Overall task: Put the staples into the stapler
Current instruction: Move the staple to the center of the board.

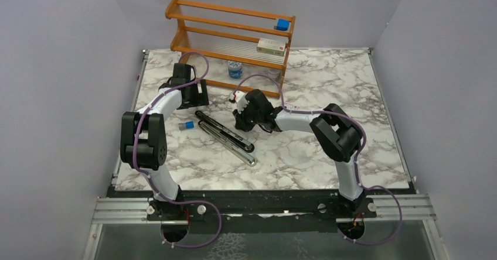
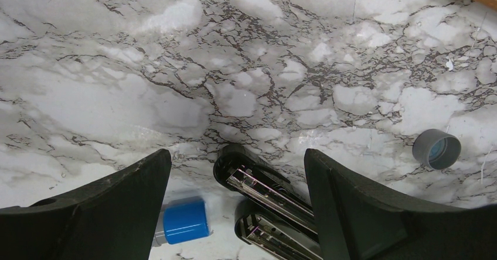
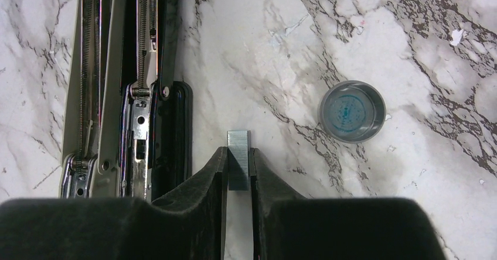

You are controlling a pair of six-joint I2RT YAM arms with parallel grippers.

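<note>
A black stapler (image 1: 225,136) and a grey one lie opened on the marble table, side by side with the silver staple channels up; they also show in the left wrist view (image 2: 264,198) and the right wrist view (image 3: 126,84). My right gripper (image 3: 238,154) is shut on a short grey strip of staples (image 3: 238,157), held just right of the staplers; in the top view this gripper (image 1: 243,121) sits right of the staplers. My left gripper (image 2: 237,166) is open and empty above the staplers' ends; in the top view it (image 1: 196,99) sits left of the staplers.
A small blue-capped tube (image 1: 189,125) lies left of the staplers, seen in the left wrist view (image 2: 181,220). A grey cap (image 3: 352,110) lies on the table to the right of the staples. An orange wooden rack (image 1: 231,34) with small boxes stands at the back.
</note>
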